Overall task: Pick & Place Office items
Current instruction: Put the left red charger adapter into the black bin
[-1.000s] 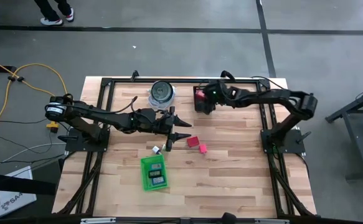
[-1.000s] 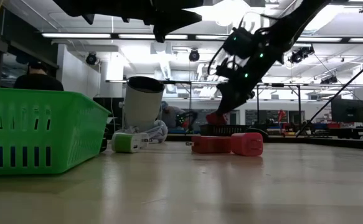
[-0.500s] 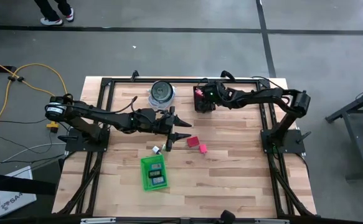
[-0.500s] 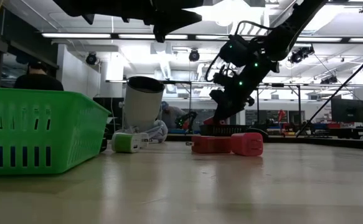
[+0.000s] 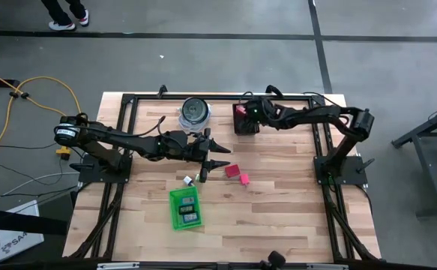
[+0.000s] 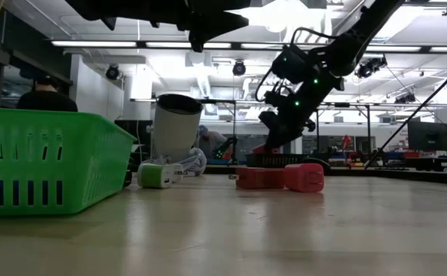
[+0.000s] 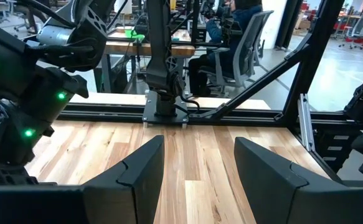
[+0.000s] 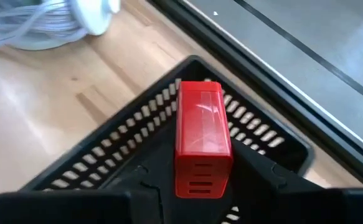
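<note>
Right gripper point(image 8: 203, 186) clenched on red block point(image 8: 201, 134), over black basket point(image 8: 106, 155) at table's point(image 5: 278, 210) far edge | left gripper point(image 5: 222, 156) released, empty, mid-table

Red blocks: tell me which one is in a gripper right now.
The red block over the black basket at the table's far edge: the right gripper is shut on it. The red block and pink block lie loose mid-table.
</note>
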